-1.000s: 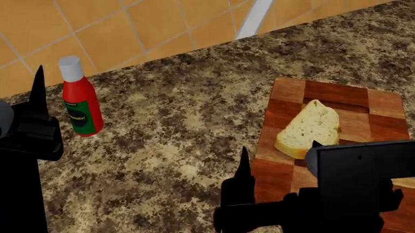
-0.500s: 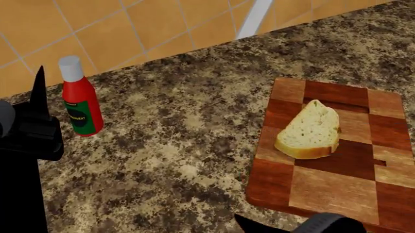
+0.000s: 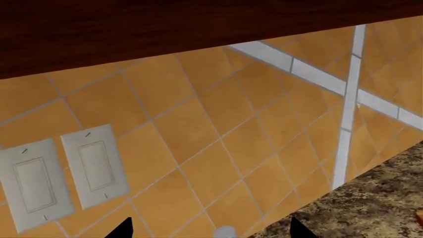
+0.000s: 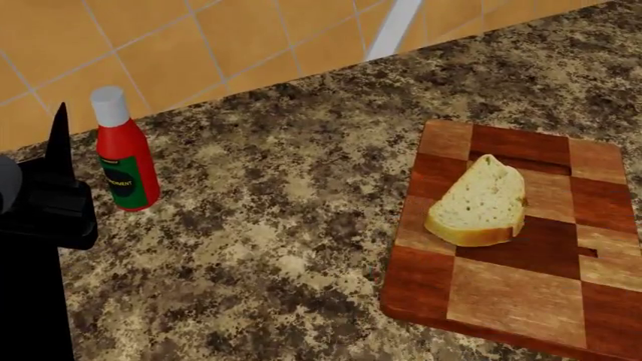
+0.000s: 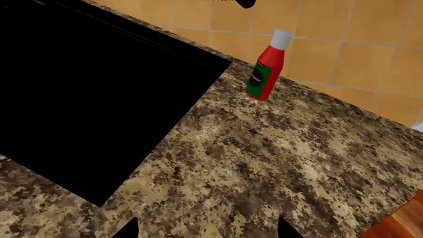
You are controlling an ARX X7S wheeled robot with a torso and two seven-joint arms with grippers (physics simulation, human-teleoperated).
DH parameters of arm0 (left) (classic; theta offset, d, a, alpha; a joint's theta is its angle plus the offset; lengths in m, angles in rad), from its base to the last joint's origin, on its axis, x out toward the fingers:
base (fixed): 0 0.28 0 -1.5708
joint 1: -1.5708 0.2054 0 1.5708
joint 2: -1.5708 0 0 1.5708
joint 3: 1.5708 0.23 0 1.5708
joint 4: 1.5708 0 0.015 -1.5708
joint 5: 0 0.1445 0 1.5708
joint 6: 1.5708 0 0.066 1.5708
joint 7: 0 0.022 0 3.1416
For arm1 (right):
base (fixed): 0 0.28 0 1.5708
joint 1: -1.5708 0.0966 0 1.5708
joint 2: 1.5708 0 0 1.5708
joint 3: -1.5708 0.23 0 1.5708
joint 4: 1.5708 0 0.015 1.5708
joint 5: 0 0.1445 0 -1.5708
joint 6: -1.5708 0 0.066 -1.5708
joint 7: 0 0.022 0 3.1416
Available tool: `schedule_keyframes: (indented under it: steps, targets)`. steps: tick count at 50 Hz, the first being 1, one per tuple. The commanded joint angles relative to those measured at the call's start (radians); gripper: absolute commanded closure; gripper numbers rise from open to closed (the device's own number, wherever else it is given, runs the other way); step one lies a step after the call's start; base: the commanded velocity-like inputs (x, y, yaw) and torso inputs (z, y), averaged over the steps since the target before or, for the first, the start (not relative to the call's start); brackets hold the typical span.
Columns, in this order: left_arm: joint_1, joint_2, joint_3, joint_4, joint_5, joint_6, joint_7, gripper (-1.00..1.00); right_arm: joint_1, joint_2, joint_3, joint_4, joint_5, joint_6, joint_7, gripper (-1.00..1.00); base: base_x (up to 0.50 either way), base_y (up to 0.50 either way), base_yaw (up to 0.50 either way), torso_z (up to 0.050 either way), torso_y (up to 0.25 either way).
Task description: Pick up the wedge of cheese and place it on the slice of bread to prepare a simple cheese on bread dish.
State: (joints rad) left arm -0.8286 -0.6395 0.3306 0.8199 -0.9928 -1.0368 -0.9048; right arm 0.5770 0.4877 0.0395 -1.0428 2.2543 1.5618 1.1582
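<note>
Bread is the only task item in full view: one slice of bread (image 4: pixel 479 201), cream crumb with a tan crust, lies flat on one checkered wooden cutting board (image 4: pixel 522 233) set on the speckled granite tabletop (image 4: pixel 281 203), well off to the right of the left tool (image 4: pixel 56 162) in the head view. Where the wedge of cheese is cannot be told from the three views. One red condiment bottle (image 4: pixel 125 154) with a white cap stands upright on the tabletop just to the right of the left tool, near the tiled wall (image 4: pixel 180 45); the right wrist view shows the same bottle (image 5: pixel 266 67) standing well ahead of the right tool (image 5: pixel 205 228), with a large black shape (image 5: pixel 86 94) off to one side of it. Two dark fingertips (image 5: pixel 129 229) of the right tool show at the edge of that view, spread apart. In the left wrist view the left tool (image 3: pixel 208 229) likewise shows two tips held apart and empty, aimed at the orange tiled wall, where two white wall switches (image 3: pixel 59 181) sit side by side.
</note>
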Motion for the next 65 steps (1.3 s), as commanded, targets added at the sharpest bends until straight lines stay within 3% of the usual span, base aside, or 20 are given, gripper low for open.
schedule_keyframes:
  steps: [1, 6, 14, 24, 39, 45, 53, 55, 56, 57, 65]
  targets:
    - [-0.001, -0.002, 0.003, -0.002, -0.001, 0.003, -0.002, -1.00, -0.020, -0.010, -0.042, -0.004, -0.060, 0.009, -0.054, -1.00, 0.00, 0.00, 0.00, 0.000, 0.000]
    - [-0.003, -0.002, 0.004, -0.005, -0.004, 0.003, -0.003, -1.00, -0.015, -0.022, -0.085, -0.004, -0.021, 0.009, -0.019, -1.00, 0.00, 0.00, 0.00, 0.000, 0.000]
    - [-0.003, -0.003, 0.007, -0.005, -0.002, 0.005, -0.005, -1.00, 0.022, -0.060, -0.234, -0.004, 0.093, 0.009, 0.195, -1.00, 0.00, 0.00, 0.00, 0.000, 0.000]
    - [-0.004, -0.005, 0.007, -0.004, -0.006, 0.006, -0.010, -1.00, -0.008, -0.031, -0.251, -0.004, -0.021, 0.009, 0.087, -1.00, 0.00, 0.00, 0.00, 0.000, 0.000]
    - [-0.007, -0.008, 0.010, -0.005, -0.011, 0.007, -0.015, -1.00, -0.060, 0.040, -0.154, -0.004, -0.258, 0.009, -0.181, -1.00, 0.00, 0.00, 0.00, 0.000, 0.000]
    - [-0.008, -0.009, 0.010, -0.005, -0.014, 0.007, -0.019, -1.00, -0.093, 0.057, -0.135, -0.004, -0.450, 0.009, -0.363, -1.00, 0.00, 0.00, 0.00, 0.000, 0.000]
    - [-0.008, -0.010, 0.009, -0.004, -0.019, 0.007, -0.021, -1.00, -0.107, 0.062, -0.129, -0.004, -0.541, 0.008, -0.448, -1.00, 0.00, 0.00, 0.00, 0.000, 0.000]
    - [-0.008, -0.011, 0.010, -0.004, -0.018, 0.009, -0.021, -1.00, -0.149, 0.362, -0.429, -0.004, -0.841, -0.292, -0.696, -1.00, 0.00, 0.00, 0.00, 0.000, 0.000]
    - [-0.008, -0.011, 0.011, -0.005, -0.018, 0.009, -0.019, -1.00, -0.151, 0.429, -0.579, -0.004, -0.991, -0.442, -0.694, -1.00, 0.00, 0.00, 0.00, 0.000, 0.000]
    - [-0.008, -0.011, 0.011, -0.005, -0.017, 0.010, -0.020, -1.00, -0.146, 0.429, -0.655, 0.002, -1.097, -0.584, -0.692, -1.00, 0.00, 0.00, 0.00, 0.000, 0.000]
    - [-0.008, -0.012, 0.013, -0.007, -0.015, 0.015, -0.018, -1.00, -0.142, 0.411, -0.683, 0.056, -1.134, -0.590, -0.720, -1.00, 0.00, 0.00, 0.00, 0.000, 0.000]
